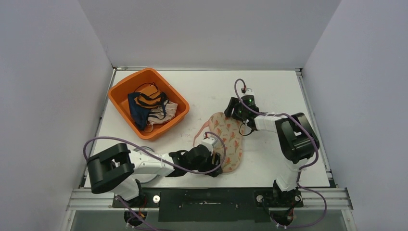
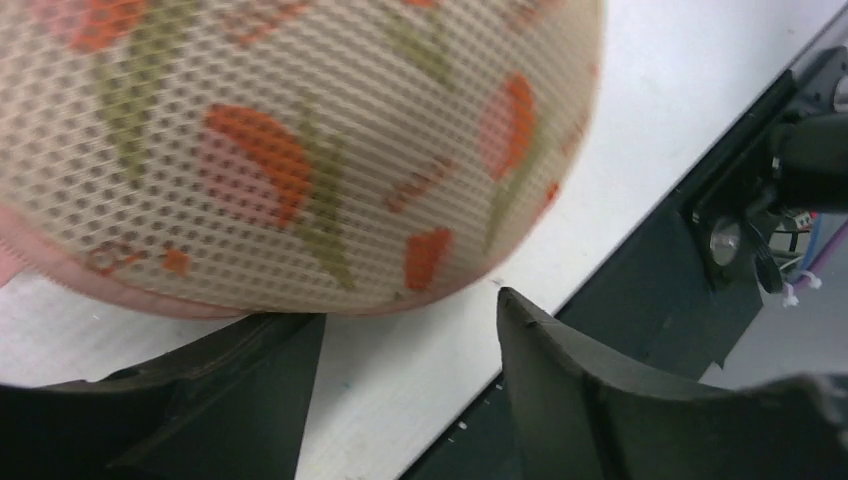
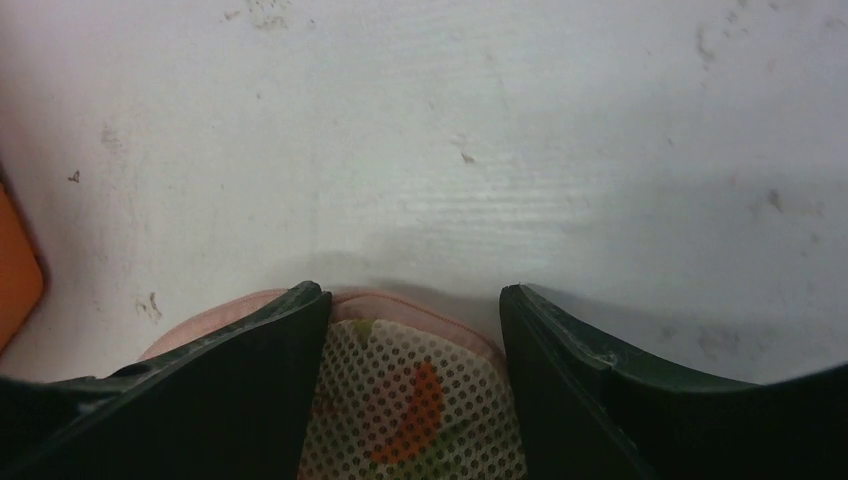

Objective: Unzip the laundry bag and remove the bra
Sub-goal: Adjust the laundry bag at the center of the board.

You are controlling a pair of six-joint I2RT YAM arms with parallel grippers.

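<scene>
- An orange bin [image 1: 120, 89] is sitting in the upper left of the overhead view on the white table [image 1: 274, 86], holding a heap of garments [image 1: 151, 108] in navy, orange and white
- The left gripper [image 2: 408, 312] is reaching in from the lower left towards the middle of the frame, its jaws standing apart at the lower end of the laundry bag [image 2: 300, 150]; in its wrist view bare table is showing in the gap, and the bag's pink rim is lying right at the tips
- The laundry bag, cream mesh printed with orange and green shapes, is lying flat in the middle of the overhead frame, its long side running up and down between the two grippers; its contents and the state of its zip cannot be made out
- The right gripper [image 3: 415, 300], just right of centre, is pointing down at the bag's upper end with jaws wide, straddling the rounded pink-edged tip without visibly pinching it
</scene>
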